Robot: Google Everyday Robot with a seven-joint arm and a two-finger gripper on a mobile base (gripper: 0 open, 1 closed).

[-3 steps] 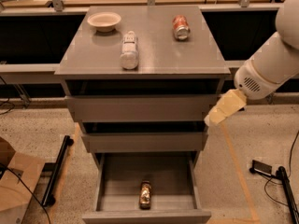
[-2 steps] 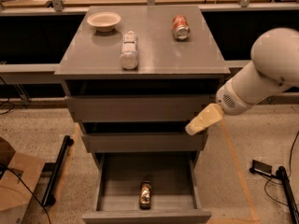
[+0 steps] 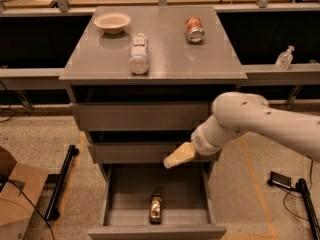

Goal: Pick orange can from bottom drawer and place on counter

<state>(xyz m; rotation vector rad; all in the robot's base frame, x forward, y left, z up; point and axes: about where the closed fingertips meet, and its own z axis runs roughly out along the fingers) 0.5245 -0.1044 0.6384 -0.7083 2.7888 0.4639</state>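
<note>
Presently the gripper (image 3: 179,155) hangs at the end of the white arm (image 3: 240,121), in front of the right part of the middle drawer front (image 3: 130,153) and above the open bottom drawer (image 3: 186,200); whether it is open or closed cannot be told, and nothing is seen in its hold. Below the gripper and slightly to its left in the view, the orange can (image 3: 156,207) lies on its side on the drawer floor, near the front panel, well apart from the gripper. Above the gripper, the counter (image 3: 170,59) carries a white plastic bottle (image 3: 139,53) lying down, a red-and-white can (image 3: 194,29) and a pale bowl (image 3: 112,22), all well apart from it
</note>
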